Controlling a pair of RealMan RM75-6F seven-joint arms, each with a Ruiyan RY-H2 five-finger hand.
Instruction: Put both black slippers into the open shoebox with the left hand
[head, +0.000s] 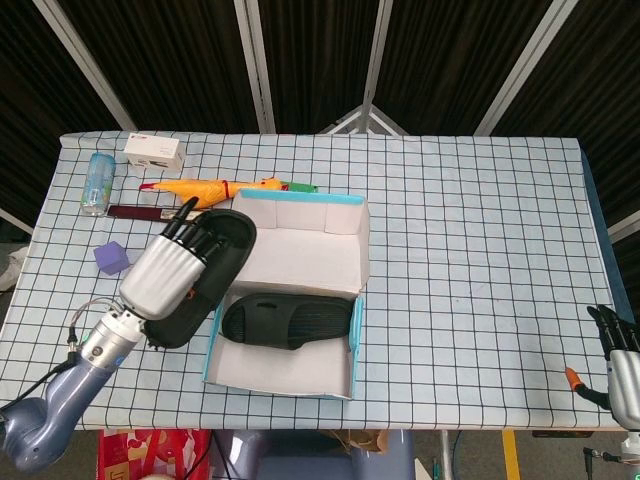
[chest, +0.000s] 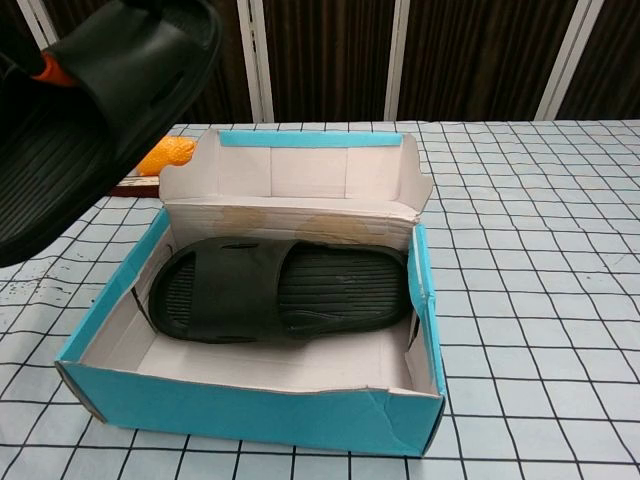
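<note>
My left hand grips a black slipper and holds it in the air, high above the table at the left edge of the open shoebox. In the chest view this slipper fills the upper left corner, top side toward the camera. The other black slipper lies flat inside the box, seen in the chest view as a slipper with its strap to the left. My right hand hangs at the table's lower right edge, holding nothing, its fingers loosely extended.
A yellow rubber chicken, a dark red flat stick, a white small box, a bottle and a purple cube lie at the table's back left. The box lid stands up behind the box.
</note>
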